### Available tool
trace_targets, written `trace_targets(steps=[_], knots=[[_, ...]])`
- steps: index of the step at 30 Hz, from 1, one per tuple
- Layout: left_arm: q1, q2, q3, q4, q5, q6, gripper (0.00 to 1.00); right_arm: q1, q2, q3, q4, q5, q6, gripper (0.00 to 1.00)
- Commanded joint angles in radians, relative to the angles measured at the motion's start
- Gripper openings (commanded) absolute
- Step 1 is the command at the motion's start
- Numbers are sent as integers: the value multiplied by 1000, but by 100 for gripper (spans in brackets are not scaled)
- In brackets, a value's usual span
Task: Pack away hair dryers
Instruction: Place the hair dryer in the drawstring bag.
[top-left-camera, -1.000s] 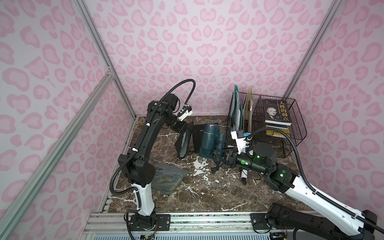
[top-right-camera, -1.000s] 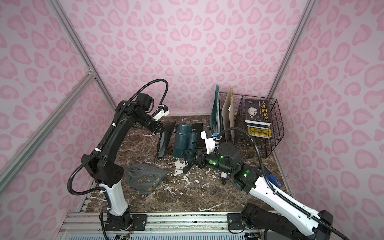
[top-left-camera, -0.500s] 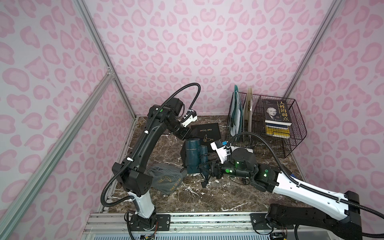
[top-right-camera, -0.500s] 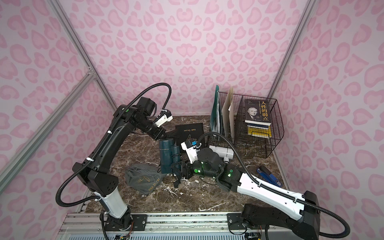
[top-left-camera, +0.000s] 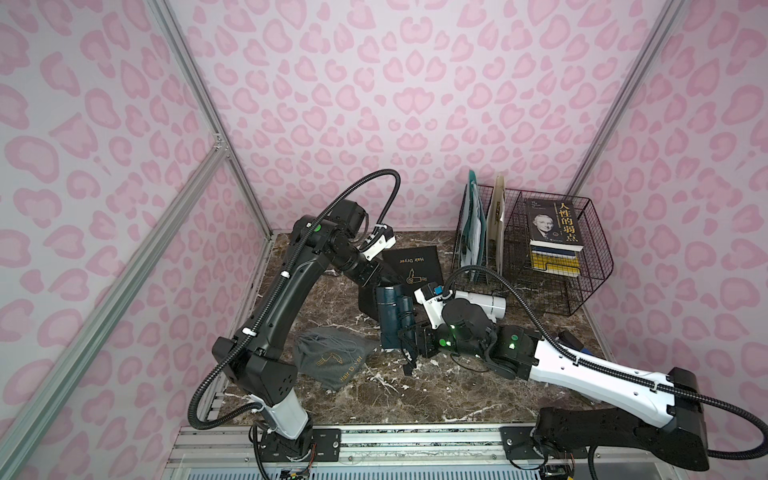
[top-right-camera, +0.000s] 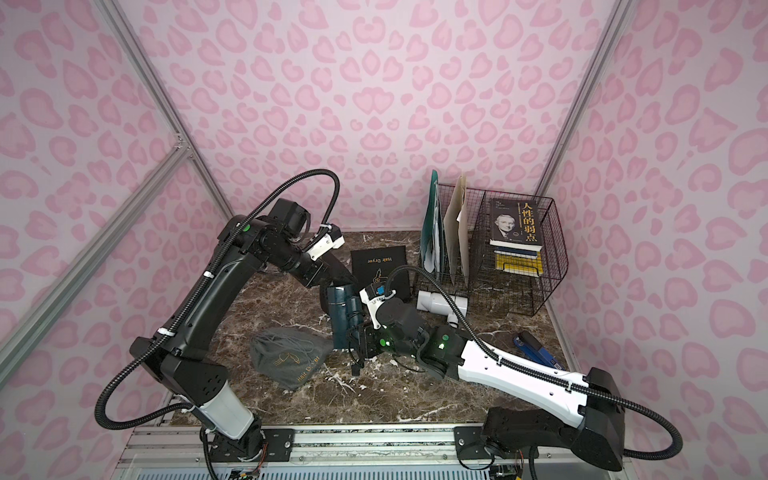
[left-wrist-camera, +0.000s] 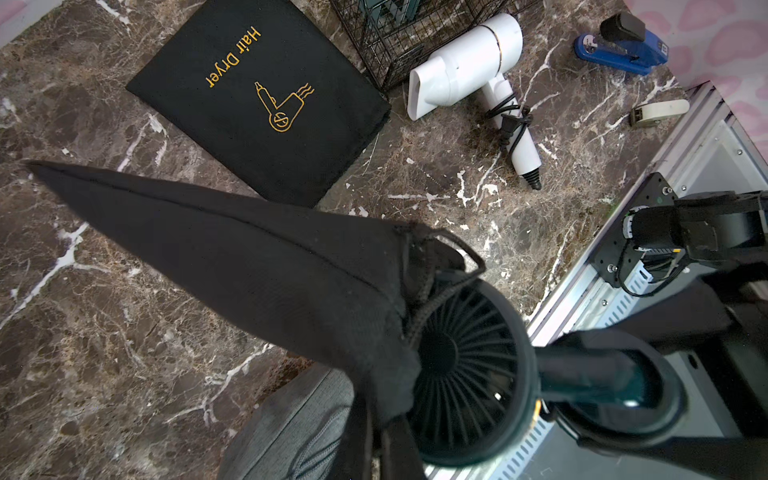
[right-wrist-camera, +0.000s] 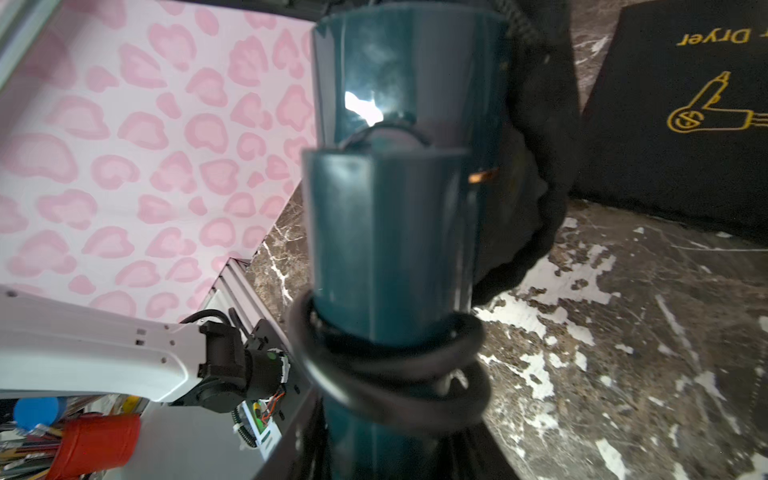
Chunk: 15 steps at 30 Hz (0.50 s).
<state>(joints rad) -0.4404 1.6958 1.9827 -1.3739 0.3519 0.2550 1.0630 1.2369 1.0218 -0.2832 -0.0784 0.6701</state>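
1. The step in hand, as I judge it, is the bagging of 1 dryer; the left gripper (top-left-camera: 374, 277) is closed tight on the rim of a black pouch (left-wrist-camera: 249, 257) and holds it up, so the fabric hangs in a long fold.
2. The right gripper (top-left-camera: 406, 337) is closed partway, around the handle of the teal hair dryer (top-left-camera: 390, 316); a black cord (right-wrist-camera: 390, 365) is wound on that handle; the dryer is over the middle of the table, and whether it touches the marble I cannot tell.
3. In the left wrist view the pouch mouth lies over only 1 edge of the barrel's round grille (left-wrist-camera: 461, 365); the barrel is not inside yet.
4. The next move, I think, calls for a wider mouth, or for the barrel to be turned into the opening and then pushed in; the drawstring (left-wrist-camera: 430, 297) could catch on the barrel.
5. The white hair dryer (top-left-camera: 482, 302) lies unpacked just beside the wire basket (top-left-camera: 590, 266); a flat black pouch (top-left-camera: 415, 266) lies behind the held one; a grey pouch (top-left-camera: 332, 357) lies near the left arm's base, and what is in it I cannot tell.
6. The table (top-left-camera: 436, 395) is dark brown marble with white veins; the walls (top-left-camera: 374, 83) are pink with a spot pattern; books (top-left-camera: 552, 232) sit in the basket; a blue stapler (top-right-camera: 534, 345) lies near the right wall.
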Motion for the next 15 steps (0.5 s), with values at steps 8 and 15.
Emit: trace_targets(steps=[8,15], knots=[[-15,-26,-33,-1,44,-24,2,25,106,90,-95,122,-30,0],[-20,-35,-45,1,73,-20,2,43,157,143,-138,137,-62,0]])
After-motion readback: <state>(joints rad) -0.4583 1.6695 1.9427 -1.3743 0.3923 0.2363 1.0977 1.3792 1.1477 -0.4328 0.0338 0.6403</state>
